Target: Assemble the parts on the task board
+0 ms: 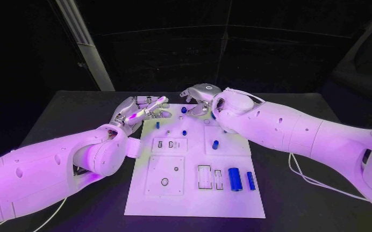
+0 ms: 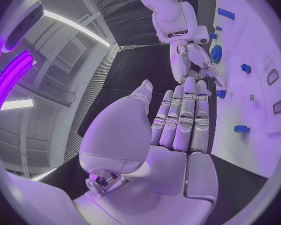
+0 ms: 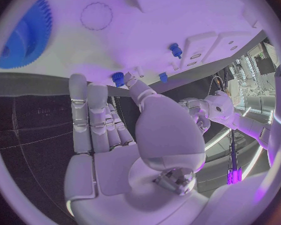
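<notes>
The white task board point(image 1: 194, 200) lies mid-table. My left hand point(image 1: 143, 111) hovers over its far left corner, fingers straight, holding nothing; the left wrist view shows its empty palm point(image 2: 172, 135). My right hand point(image 1: 200, 99) hangs over the far edge, fingers stretched out and thumb apart, empty in the right wrist view point(image 3: 115, 130). A small blue peg point(image 1: 184, 110) stands just under its fingertips point(image 3: 118, 77). A blue gear point(image 3: 25, 35) lies on the board beside that hand point(image 2: 217, 53). Two long blue cylinders point(image 1: 234, 178) lie near the front right.
More small blue parts sit on the board: one point(image 1: 157, 125) near my left hand, another point(image 1: 184, 132) in the middle and one point(image 1: 215, 145) on a raised block. Several slots and recesses point(image 1: 205, 177) mark the near half. A white cable point(image 1: 310, 178) trails on the black table at right.
</notes>
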You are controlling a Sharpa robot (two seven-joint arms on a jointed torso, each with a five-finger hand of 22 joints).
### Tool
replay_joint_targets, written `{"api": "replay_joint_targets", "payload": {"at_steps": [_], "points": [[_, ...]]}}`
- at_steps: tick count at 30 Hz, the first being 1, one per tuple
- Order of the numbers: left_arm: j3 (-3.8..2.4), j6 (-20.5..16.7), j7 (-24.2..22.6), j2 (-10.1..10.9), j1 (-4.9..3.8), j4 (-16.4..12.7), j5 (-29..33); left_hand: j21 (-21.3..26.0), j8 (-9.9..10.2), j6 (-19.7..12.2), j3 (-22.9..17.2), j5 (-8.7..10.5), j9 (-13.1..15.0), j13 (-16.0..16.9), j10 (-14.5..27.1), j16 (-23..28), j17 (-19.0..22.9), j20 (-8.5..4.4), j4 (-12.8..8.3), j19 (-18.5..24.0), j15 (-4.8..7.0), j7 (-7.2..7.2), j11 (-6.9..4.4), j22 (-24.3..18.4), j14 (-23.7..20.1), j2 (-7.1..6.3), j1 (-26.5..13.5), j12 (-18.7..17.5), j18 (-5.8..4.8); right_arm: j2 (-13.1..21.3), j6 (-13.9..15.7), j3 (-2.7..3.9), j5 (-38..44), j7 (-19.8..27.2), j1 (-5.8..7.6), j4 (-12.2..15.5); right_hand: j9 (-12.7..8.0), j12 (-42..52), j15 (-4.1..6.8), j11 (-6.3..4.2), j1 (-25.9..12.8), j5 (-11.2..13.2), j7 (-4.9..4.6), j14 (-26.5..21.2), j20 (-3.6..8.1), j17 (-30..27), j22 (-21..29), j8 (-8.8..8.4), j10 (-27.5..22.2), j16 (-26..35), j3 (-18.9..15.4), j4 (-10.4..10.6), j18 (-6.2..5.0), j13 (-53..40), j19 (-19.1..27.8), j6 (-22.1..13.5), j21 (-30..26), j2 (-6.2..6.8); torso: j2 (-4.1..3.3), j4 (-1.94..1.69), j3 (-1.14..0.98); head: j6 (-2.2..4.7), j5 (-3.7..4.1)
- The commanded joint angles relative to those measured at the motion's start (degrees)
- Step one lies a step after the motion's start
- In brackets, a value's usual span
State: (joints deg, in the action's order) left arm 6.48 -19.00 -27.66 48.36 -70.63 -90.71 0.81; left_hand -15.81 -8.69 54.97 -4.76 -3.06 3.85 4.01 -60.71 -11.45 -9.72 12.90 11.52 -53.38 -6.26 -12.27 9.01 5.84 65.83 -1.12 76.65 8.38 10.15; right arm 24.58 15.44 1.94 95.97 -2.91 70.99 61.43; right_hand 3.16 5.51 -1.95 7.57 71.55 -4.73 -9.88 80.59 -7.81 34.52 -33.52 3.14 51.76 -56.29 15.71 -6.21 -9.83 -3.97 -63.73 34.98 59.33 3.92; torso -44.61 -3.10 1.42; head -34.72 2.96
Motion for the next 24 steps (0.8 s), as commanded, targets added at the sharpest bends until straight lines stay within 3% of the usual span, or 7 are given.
{"api": "replay_joint_targets", "payload": {"at_steps": [1,4,7,14,17,21,24], "points": [[-0.04,0.94,-0.02,0.16,-0.13,-0.07,-0.05,0.19,0.37,0.05,0.12,0.07,-0.08,-0.08,0.14,0.25,-0.06,0.0,-0.33,-0.44,-0.17,-0.42,0.32,-0.08,-0.23,0.13,0.43,-0.2,0.38,2.65,4.41,0.05,-2.59,0.01,0.12,2.7,0.79,1.95,0.15,-0.17,1.19,-1.43,-1.47,1.04,0.12,1.25,-2.37,1.24,3.27,-1.1,-1.09,0.68,0.14,-0.17,-1.77,6.26,1.59,-0.52,0.06,0.09,-0.03,0.17,0.01],[-0.03,1.05,-0.02,0.32,-0.13,-0.06,-0.05,0.21,0.39,0.03,0.13,0.07,-0.08,-0.08,0.17,0.29,-0.07,0.01,-0.35,-0.43,-0.18,-0.44,0.33,-0.1,-0.25,0.13,0.43,-0.24,0.37,6.17,5.81,0.05,-6.89,0.03,0.13,5.98,1.28,3.52,0.38,-0.48,1.64,-2.66,-1.34,1.9,0.22,3.91,-5.45,2.14,6.4,-3.08,-1.29,1.12,0.68,-0.37,-3.44,11.37,3.53,-1.01,0.12,0.23,0.02,0.15,0.03],[-0.03,1.05,-0.01,0.59,-0.14,-0.07,-0.05,0.23,0.41,0.02,0.13,0.07,-0.08,-0.09,0.19,0.33,-0.07,0.02,-0.38,-0.42,-0.19,-0.45,0.35,-0.12,-0.27,0.14,0.44,-0.27,0.37,10.3,5.75,0.11,-11.55,-0.51,0.16,9.61,1.89,6.69,1.11,-1.63,1.4,-3.38,-0.82,3.33,0.78,9.18,-10.27,3.75,13.33,-6.98,-1.31,1.97,1.41,-1.32,-5.94,16.34,6.64,-1.28,0.26,0.58,0.1,0.08,-0.11],[-0.02,1.03,0.02,1.03,-0.17,-0.19,-0.05,0.25,0.42,0.03,0.12,0.07,-0.08,-0.09,0.18,0.37,-0.07,0.02,-0.41,-0.41,-0.2,-0.43,0.35,-0.13,-0.3,0.16,0.47,-0.29,0.37,17.54,0.54,0.91,-17.53,-4.01,0.23,14.9,1.51,17.84,3.97,-5.1,-1.96,-7.14,2.13,5.01,3.58,18.61,-20.05,4.02,26.64,-14.03,-5.74,5.49,3.11,-8.99,-10.72,18.12,12.91,2.02,0.39,0.98,0.02,0.21,-0.16],[-0.02,1.05,0.02,1.09,-0.17,-0.21,-0.05,0.28,0.43,0.05,0.1,0.06,-0.07,-0.08,0.16,0.42,-0.08,0.03,-0.48,-0.4,-0.21,-0.41,0.34,-0.16,-0.32,0.2,0.54,-0.31,0.37,18.87,-1.81,1.0,-17.41,-5.64,0.24,15.42,1.16,29.44,3.86,-5.38,-1.52,-8.07,2.31,5.46,4.06,24.34,-25.12,3.93,25.02,-18.09,-8.45,7.65,3.91,-21.26,-12.69,17.81,16.04,2.17,0.35,0.95,0.02,0.18,0.01],[-0.02,1.19,0.03,1.05,-0.18,-0.19,-0.05,0.28,0.43,0.06,0.09,0.06,-0.07,-0.08,0.16,0.43,-0.09,0.04,-0.49,-0.4,-0.21,-0.4,0.34,-0.16,-0.32,0.21,0.55,-0.32,0.37,19.61,-4.38,1.06,-15.15,-7.62,0.24,15.37,0.89,48.33,3.77,-5.01,-0.3,-8.09,1.48,5.9,3.22,30.98,-29.96,3.91,24.41,-22.33,-11.92,11.02,4.88,-42.4,-14.16,16.84,18.88,1.95,0.25,0.76,0.07,0.23,0.24],[-0.01,1.25,0.05,1.0,-0.18,-0.13,-0.05,0.31,0.44,0.08,0.06,0.06,-0.06,-0.07,0.14,0.49,-0.1,0.04,-0.57,-0.39,-0.21,-0.38,0.32,-0.19,-0.33,0.26,0.62,-0.34,0.37,19.45,-5.23,1.08,-13.55,-8.75,0.25,14.85,0.86,54.48,3.21,-4.46,0.93,-7.94,1.39,6.28,3.08,35.13,-31.33,4.05,24.23,-24.65,-13.66,13.01,4.93,-49.81,-14.55,16.39,19.74,2.16,0.25,0.76,0.07,0.22,0.23]]}}
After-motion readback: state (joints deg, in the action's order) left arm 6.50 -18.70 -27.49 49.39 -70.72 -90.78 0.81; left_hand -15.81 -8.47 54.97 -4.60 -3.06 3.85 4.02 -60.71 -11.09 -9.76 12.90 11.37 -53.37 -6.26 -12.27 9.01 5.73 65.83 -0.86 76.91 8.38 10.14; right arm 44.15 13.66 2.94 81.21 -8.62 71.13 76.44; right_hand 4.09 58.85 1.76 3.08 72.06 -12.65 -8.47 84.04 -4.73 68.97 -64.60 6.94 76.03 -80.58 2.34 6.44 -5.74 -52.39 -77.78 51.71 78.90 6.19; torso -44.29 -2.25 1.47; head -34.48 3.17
